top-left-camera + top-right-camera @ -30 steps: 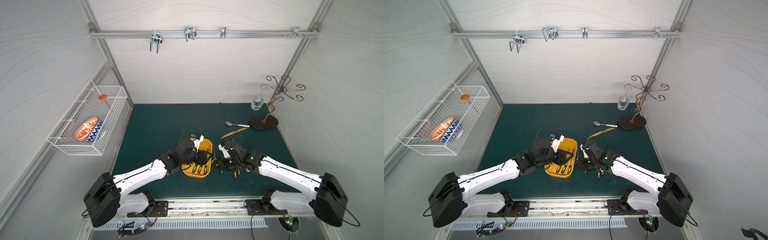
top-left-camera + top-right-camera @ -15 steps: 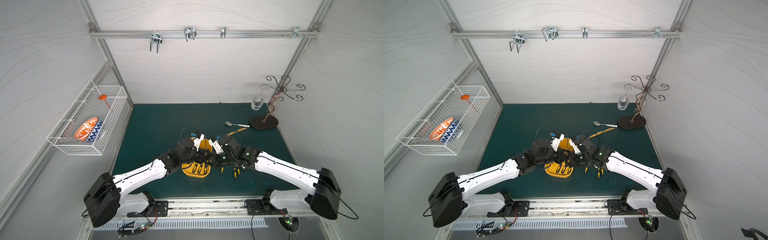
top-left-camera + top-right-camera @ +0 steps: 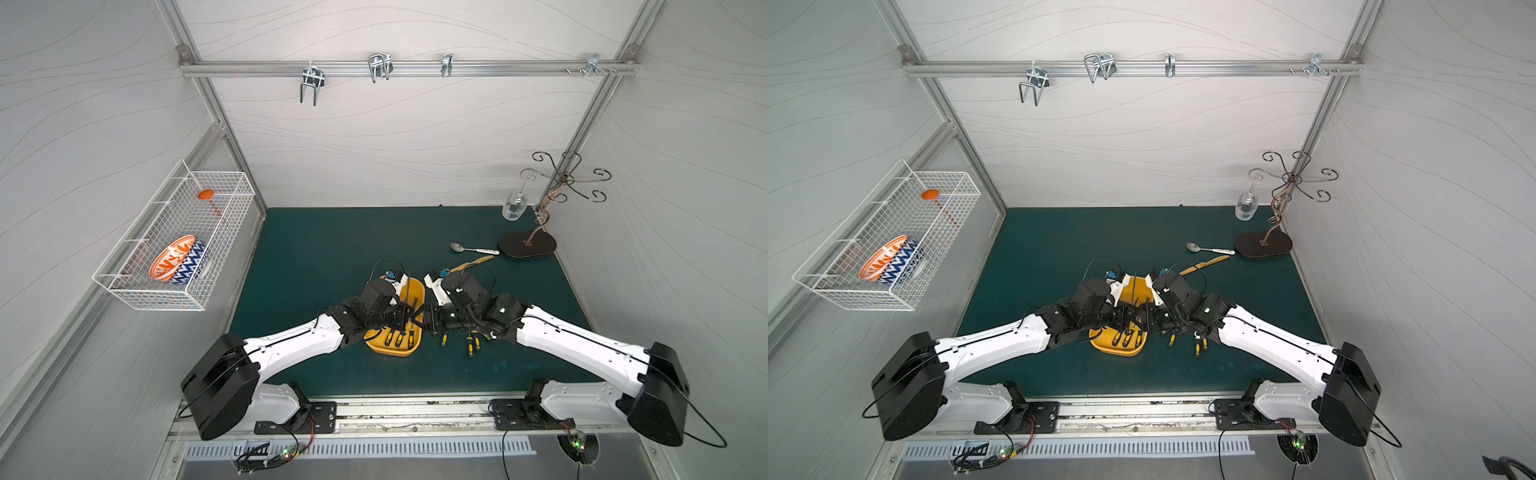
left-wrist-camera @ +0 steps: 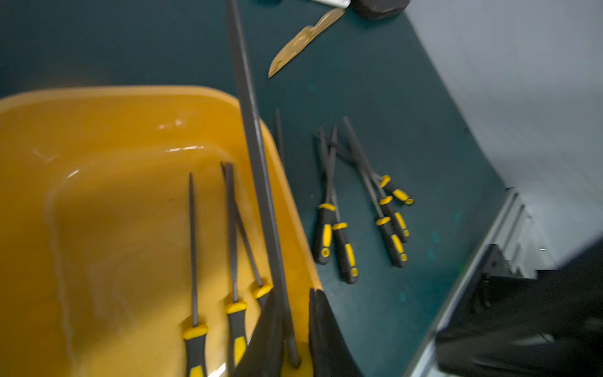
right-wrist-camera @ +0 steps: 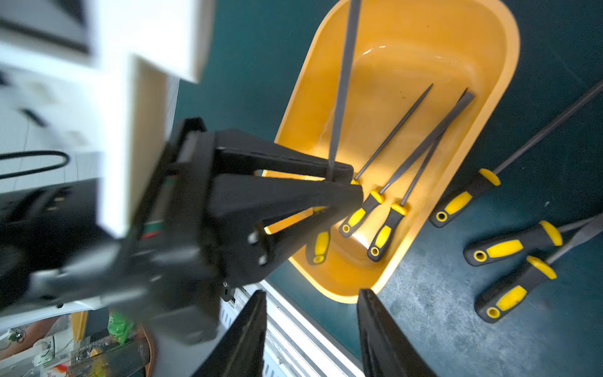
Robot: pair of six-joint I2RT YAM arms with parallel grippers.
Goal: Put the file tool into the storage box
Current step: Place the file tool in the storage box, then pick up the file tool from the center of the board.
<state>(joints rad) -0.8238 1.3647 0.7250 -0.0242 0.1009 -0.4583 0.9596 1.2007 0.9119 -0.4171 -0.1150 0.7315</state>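
Our left gripper [image 5: 346, 182] pinches the file [image 4: 257, 163] narrowly, over the yellow box [image 4: 98, 107]; our right gripper [image 5: 311, 320] is close beside it, empty; we should lay it flat beside the other files [image 4: 193, 244], then open.

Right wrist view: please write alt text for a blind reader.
The left gripper holds a file by its shaft over the yellow box. Three files lie in the box, others on the green mat beside it. The right gripper is open.
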